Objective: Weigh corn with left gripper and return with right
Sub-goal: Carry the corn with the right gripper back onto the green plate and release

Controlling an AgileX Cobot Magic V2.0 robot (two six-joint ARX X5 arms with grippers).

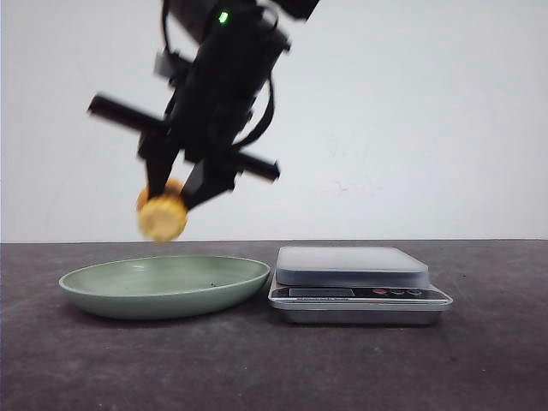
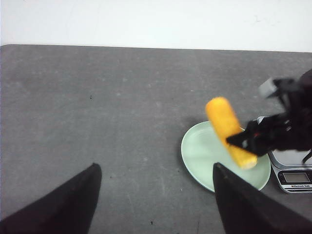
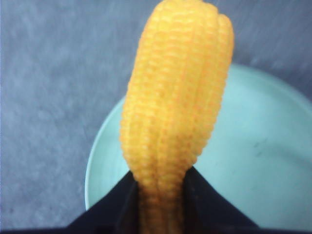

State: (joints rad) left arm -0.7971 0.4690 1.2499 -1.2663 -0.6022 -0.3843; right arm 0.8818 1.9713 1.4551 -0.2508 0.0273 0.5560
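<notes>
Above the green plate, at about nine o'clock from the scale, your right gripper grips the corn by one end, presumably for return. Your left gripper stands released, clear of the plate.

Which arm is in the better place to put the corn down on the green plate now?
The right. The right gripper already holds the corn above the green plate. The left gripper is open, empty, and off to the side of the plate.
</notes>
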